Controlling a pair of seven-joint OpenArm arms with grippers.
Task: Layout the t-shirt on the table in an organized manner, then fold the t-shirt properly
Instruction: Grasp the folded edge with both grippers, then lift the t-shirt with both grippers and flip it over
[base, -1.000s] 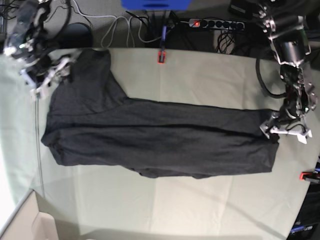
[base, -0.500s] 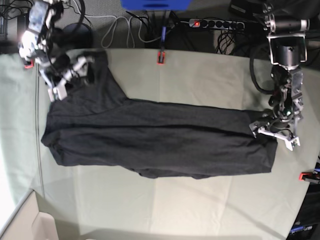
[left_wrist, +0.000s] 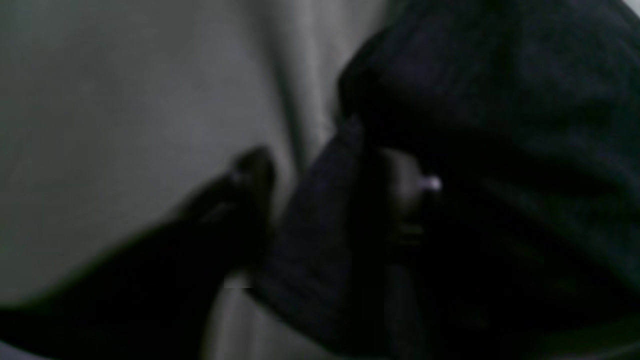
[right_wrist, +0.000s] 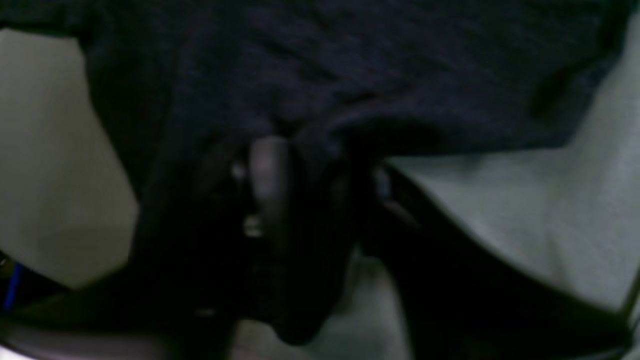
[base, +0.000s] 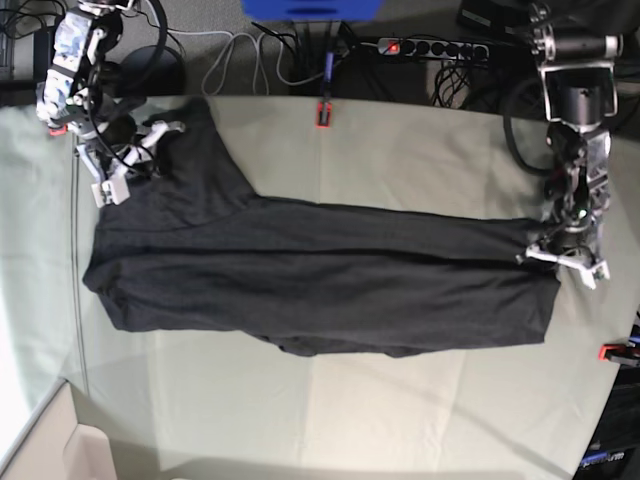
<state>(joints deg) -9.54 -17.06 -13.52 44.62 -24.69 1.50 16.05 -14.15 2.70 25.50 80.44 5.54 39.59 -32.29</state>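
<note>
The charcoal-black t-shirt (base: 320, 280) lies lengthwise across the pale grey-green table (base: 400, 150), folded into a long band; no print shows. My left gripper (base: 562, 258) is at the shirt's right end, at its upper corner. The left wrist view shows a fold of the t-shirt (left_wrist: 320, 225) between the closing fingers of the left gripper (left_wrist: 330, 180). My right gripper (base: 125, 170) sits on the upper left corner by the sleeve. In the right wrist view the right gripper (right_wrist: 322, 175) is closing on bunched t-shirt (right_wrist: 350, 75) fabric.
Red clamps mark the table's far edge (base: 322, 113) and right edge (base: 612, 351). Cables and a power strip (base: 430, 47) lie beyond the far edge. A pale box (base: 60, 450) stands off the near left corner.
Both grippers came down onto the shirt's ends and are closing on the fabric. The right one moved in over the sleeve corner; the left one shifted slightly onto the right-end corner.
</note>
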